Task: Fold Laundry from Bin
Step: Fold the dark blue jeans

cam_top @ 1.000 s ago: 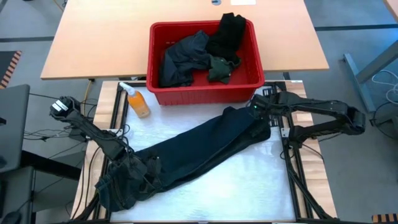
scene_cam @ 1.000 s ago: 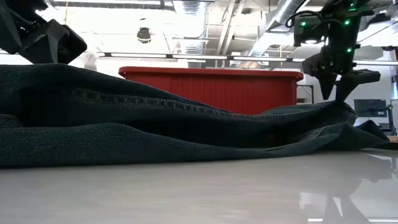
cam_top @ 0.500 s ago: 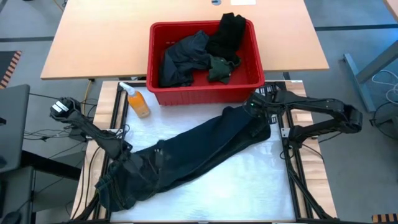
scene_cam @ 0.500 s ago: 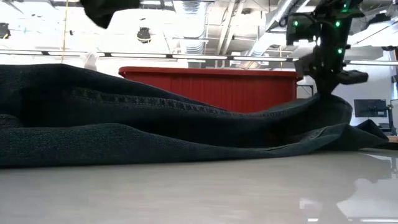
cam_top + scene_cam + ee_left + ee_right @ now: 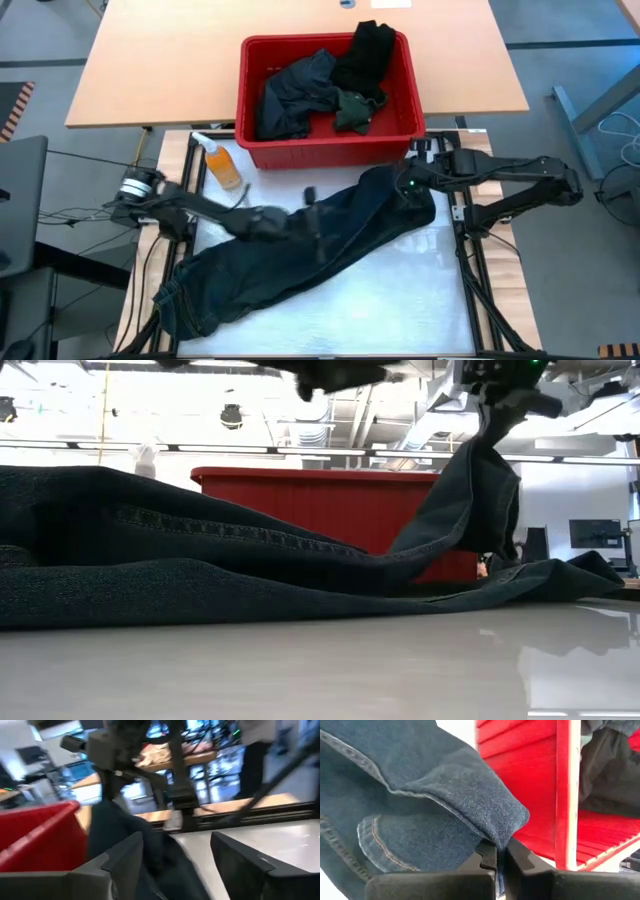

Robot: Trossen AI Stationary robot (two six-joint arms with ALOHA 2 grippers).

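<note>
Dark navy jeans [image 5: 300,255] lie diagonally across the table, from the lower left of the high view up toward the red bin [image 5: 327,145] at upper centre, which holds more dark laundry [image 5: 300,95]. The right gripper [image 5: 405,186] pinches the jeans' upper-right end tight and holds it raised. The left gripper [image 5: 312,192], fingers spread and empty, hovers mid-frame over the jeans.

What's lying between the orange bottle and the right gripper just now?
In the high view, the left gripper, jaws open, hangs over the jeans between the orange bottle and the right gripper, which pinches the jeans' hem.
</note>
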